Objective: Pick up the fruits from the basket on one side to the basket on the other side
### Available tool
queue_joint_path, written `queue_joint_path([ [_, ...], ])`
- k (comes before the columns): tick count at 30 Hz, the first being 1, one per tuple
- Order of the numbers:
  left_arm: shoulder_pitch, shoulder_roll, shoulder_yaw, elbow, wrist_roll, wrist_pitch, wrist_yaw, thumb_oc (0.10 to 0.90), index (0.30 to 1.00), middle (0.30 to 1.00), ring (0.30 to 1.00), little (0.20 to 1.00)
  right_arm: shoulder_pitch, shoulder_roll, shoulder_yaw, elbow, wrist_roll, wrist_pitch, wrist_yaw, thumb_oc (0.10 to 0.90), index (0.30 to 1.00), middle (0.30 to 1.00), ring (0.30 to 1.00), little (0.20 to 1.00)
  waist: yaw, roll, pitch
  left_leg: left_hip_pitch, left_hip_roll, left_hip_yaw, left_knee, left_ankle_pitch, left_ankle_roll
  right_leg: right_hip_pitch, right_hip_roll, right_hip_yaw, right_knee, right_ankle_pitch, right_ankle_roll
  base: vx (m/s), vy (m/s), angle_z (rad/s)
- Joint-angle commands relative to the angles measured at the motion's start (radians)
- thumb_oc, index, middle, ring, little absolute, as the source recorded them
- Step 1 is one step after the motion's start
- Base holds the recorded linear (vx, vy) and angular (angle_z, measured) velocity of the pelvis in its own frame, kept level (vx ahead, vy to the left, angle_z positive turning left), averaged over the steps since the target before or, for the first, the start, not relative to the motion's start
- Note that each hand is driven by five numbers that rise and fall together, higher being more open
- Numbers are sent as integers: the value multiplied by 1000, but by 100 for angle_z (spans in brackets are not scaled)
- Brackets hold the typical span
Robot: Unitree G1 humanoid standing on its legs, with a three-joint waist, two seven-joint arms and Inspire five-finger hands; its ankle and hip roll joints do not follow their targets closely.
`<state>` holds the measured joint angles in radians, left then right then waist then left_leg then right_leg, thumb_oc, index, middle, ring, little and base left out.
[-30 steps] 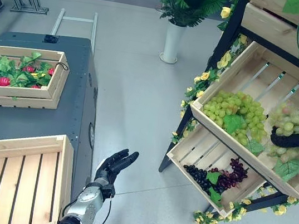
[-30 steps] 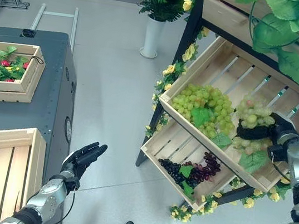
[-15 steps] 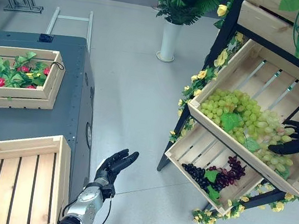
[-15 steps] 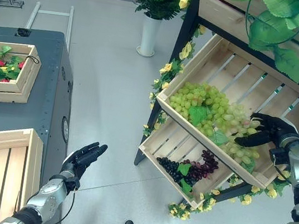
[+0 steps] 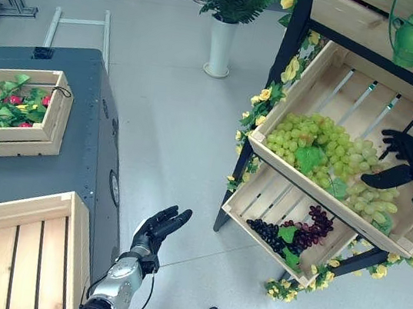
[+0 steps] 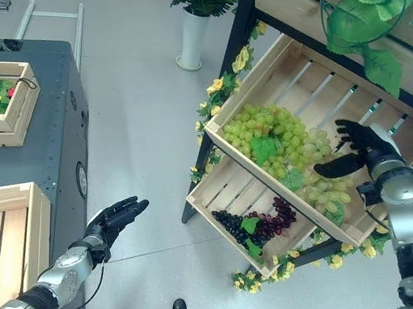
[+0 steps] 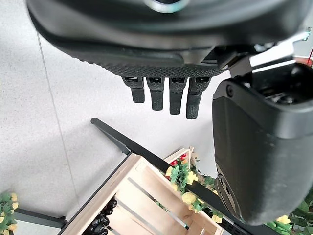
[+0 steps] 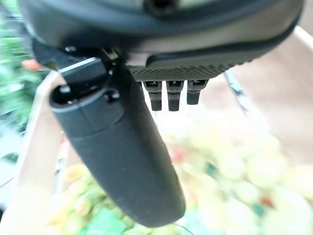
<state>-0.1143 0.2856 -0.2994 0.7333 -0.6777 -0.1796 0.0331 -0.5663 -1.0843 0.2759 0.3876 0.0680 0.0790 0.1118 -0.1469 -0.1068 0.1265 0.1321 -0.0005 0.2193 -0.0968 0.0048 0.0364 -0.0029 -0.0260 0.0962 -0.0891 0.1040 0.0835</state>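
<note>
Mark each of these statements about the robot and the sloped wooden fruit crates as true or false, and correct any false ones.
1. The robot's right hand is open, above the green grapes in the upper sloped wooden crate. True.
2. The robot's left hand grips a bunch of dark purple grapes. False: it is open and holds nothing, out over the grey floor; the dark purple grapes lie in the lower sloped crate.
3. The slatted wooden crate nearest the robot on the dark grey cabinet holds green grapes. False: no fruit shows in it.
4. The farther wooden crate on the cabinet holds green leaves and red fruits. True.
5. A white vase with a green plant stands on the floor. True.
</note>
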Motion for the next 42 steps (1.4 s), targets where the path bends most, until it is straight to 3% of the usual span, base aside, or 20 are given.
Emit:
queue_joint_path([
  [1,-68,-7,-9,-26,15,-84,-31,800,900,900,900,900,-8,-93,-117,-90,-309,-114,-191,800,900,900,900,900,11,-6,-65,-6,-23,-26,10,-78,6,47,61,-4,2,-28,-18,19,16,-7],
  [7,-59,-15,2,-12,22,-99,-34,800,900,900,900,900,158,-102,-199,-354,-526,-142,-244,800,900,900,900,900,-13,8,-70,-5,-23,-10,10,-86,10,44,63,13,2,-34,-12,6,8,-2],
  [11,-58,-17,10,-4,28,-100,-39,800,900,900,900,900,234,-79,-236,-457,-534,-170,-213,800,900,900,900,900,-23,15,-69,-2,-23,-3,10,-89,11,44,62,19,2,-36,-9,2,0,-1],
  [21,-22,-48,19,22,33,-99,-30,800,900,900,900,900,401,48,-289,-686,-457,-435,-140,800,900,900,900,900,-29,34,-80,1,-25,8,10,-94,10,43,57,15,2,-41,-5,15,-11,-7],
  [27,19,-71,7,126,128,-109,-8,800,900,900,900,900,474,222,-188,-665,-320,-458,-55,800,900,900,900,900,-10,37,-75,4,-28,-7,10,-90,9,52,48,-11,3,-46,-6,6,-51,1],
  [32,45,-88,13,223,173,-130,19,800,900,900,900,900,501,349,-36,-588,-384,-494,-82,800,900,900,900,900,13,41,-73,4,-28,-15,10,-85,10,59,42,-35,3,-50,-11,2,-66,3],
  [42,54,-96,18,342,260,-154,75,800,900,900,900,900,421,449,160,-385,-356,-440,-115,800,900,900,900,900,63,47,-77,7,-33,-52,10,-81,7,82,29,-98,2,-64,-22,12,-62,16],
])
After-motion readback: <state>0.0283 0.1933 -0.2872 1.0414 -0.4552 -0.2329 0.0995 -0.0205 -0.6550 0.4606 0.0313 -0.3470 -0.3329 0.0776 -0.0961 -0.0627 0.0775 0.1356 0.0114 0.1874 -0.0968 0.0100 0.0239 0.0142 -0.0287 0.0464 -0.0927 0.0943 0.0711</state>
